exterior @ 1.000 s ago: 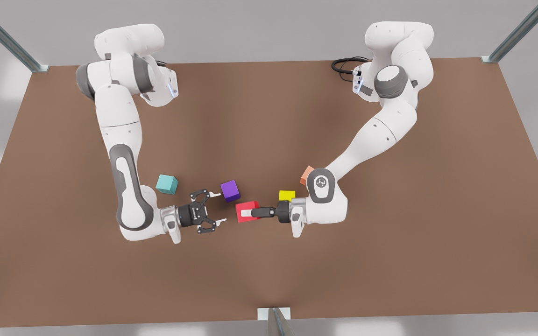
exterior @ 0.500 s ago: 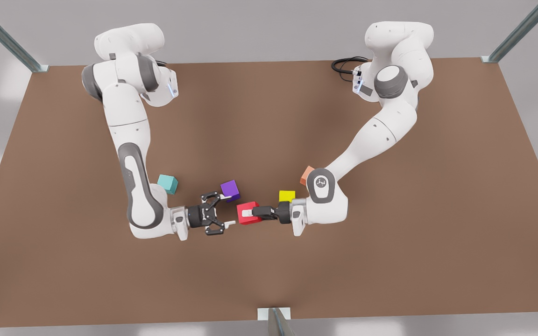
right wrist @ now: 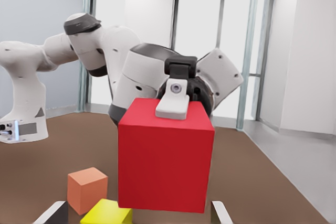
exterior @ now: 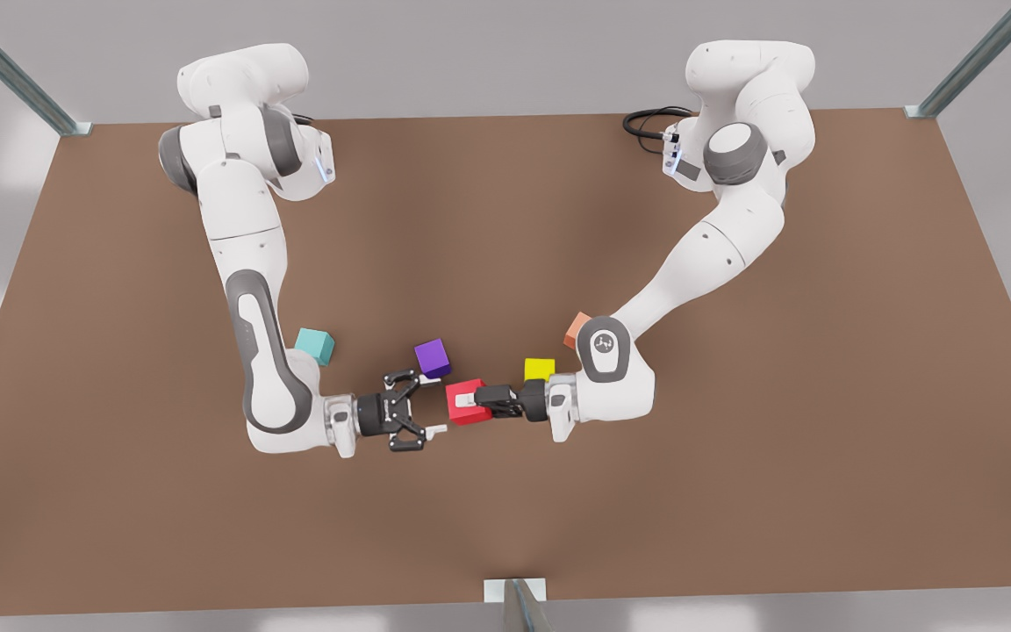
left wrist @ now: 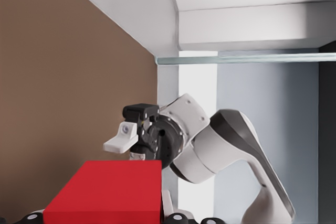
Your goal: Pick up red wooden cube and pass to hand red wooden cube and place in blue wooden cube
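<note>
The red wooden cube [exterior: 467, 387] hangs well above the table near its middle, with my left gripper [exterior: 466, 402] shut on it from the front view's right. A white finger pad [right wrist: 172, 106] lies across the cube's face [right wrist: 163, 161]. My right gripper [exterior: 435, 405] comes from the front view's left, open, its two fingertips level with the cube's near edge and one to either side of it. In the left wrist view the red cube [left wrist: 107, 192] sits close, with the open right gripper [left wrist: 128, 150] beyond it. The blue wooden cube [exterior: 316, 345] rests on the table beside the right arm's forearm.
A purple cube [exterior: 433, 358] lies just behind the right gripper. A yellow cube [exterior: 540, 369] and an orange cube [exterior: 576, 330] sit by the left arm's wrist, and both appear again in the right wrist view as orange cube [right wrist: 87, 188] and yellow cube [right wrist: 107, 213]. The brown table [exterior: 734, 491] ends near the front.
My right gripper has travelled toward the front view's right, closing the gap to the red cube while staying open. The left gripper holds the cube almost still.
</note>
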You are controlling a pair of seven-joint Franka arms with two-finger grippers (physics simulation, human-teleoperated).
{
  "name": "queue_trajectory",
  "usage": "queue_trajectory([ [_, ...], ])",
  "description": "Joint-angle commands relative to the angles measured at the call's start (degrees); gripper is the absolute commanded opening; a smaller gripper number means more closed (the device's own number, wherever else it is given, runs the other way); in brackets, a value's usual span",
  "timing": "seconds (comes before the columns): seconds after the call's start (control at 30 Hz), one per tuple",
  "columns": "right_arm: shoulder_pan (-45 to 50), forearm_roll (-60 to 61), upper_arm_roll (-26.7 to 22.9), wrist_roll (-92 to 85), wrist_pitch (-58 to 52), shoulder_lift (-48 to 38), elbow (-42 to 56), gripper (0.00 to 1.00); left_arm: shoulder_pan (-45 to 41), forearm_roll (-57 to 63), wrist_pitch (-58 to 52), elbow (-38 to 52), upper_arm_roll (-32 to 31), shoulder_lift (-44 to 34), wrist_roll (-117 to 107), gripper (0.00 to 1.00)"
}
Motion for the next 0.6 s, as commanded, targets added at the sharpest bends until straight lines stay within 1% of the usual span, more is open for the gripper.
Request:
queue_trajectory([
  [0.0, 0.0, 0.2, 0.0, 0.8, 0.7, 0.2, 0.5, 1.0, 0.1, -1.5, -0.6, 0.0, 0.0, -0.1, 9.6, 0.49],
  [0.57, 0.0, 0.6, 2.6, 2.0, 1.2, 0.5, 2.2, 1.0, 0.2, -1.6, -0.6, 0.0, 0.0, -0.1, 9.6, 0.5],
])
